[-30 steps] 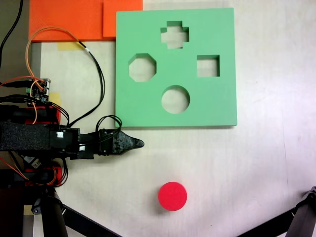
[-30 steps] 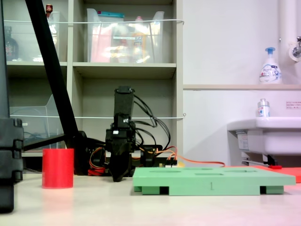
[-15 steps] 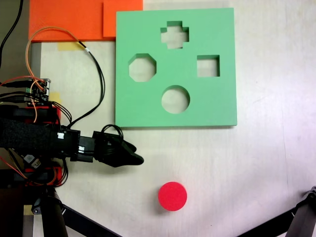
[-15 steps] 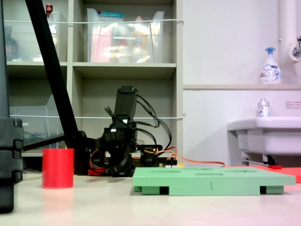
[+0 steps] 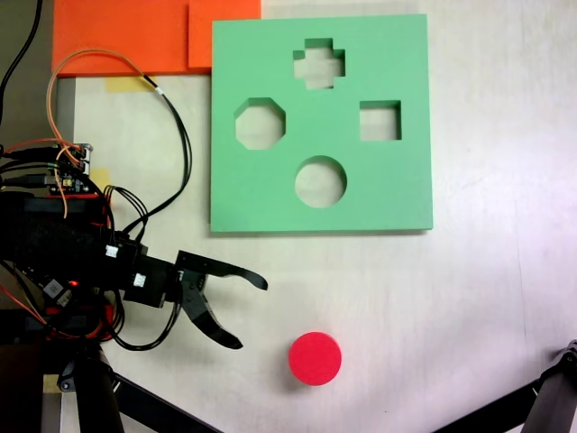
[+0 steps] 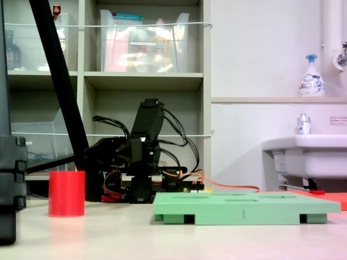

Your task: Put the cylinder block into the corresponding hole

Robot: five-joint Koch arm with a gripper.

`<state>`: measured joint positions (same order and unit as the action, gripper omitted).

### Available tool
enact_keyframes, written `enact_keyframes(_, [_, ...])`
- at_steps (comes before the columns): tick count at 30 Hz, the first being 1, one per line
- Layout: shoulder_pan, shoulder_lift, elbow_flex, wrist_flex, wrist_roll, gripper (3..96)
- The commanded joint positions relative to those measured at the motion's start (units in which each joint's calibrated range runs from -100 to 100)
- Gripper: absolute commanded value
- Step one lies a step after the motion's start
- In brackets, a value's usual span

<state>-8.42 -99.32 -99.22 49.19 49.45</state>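
The red cylinder block [image 5: 315, 358] stands upright on the pale table, below the green foam board [image 5: 397, 54] in the first exterior view. It also shows at the second exterior view's left, where the cylinder block [image 6: 66, 193] stands apart from the board [image 6: 244, 205]. The round hole [image 5: 320, 181] is the board's lowest cutout and holds nothing. My gripper [image 5: 251, 314] is open, its two black fingers spread wide, up and to the left of the cylinder and not touching it. In the second exterior view the arm [image 6: 143, 157] sits low between cylinder and board.
The board also has an octagonal cutout [image 5: 261, 124], a square cutout [image 5: 380, 121] and a cross cutout [image 5: 319, 63]. Orange foam sheets [image 5: 126, 36] lie at the top left. Loose cables [image 5: 171, 117] trail beside the board. Black stand legs [image 5: 541, 406] cross the bottom corners.
The gripper has swung from beside the board's lower edge toward the first exterior view's bottom, nearer the cylinder, and its fingers have opened from shut. The cylinder and board have not moved.
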Motion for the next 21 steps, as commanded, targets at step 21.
enact_keyframes(21, [-3.7,83.4,20.9,48.0,-0.8,82.5])
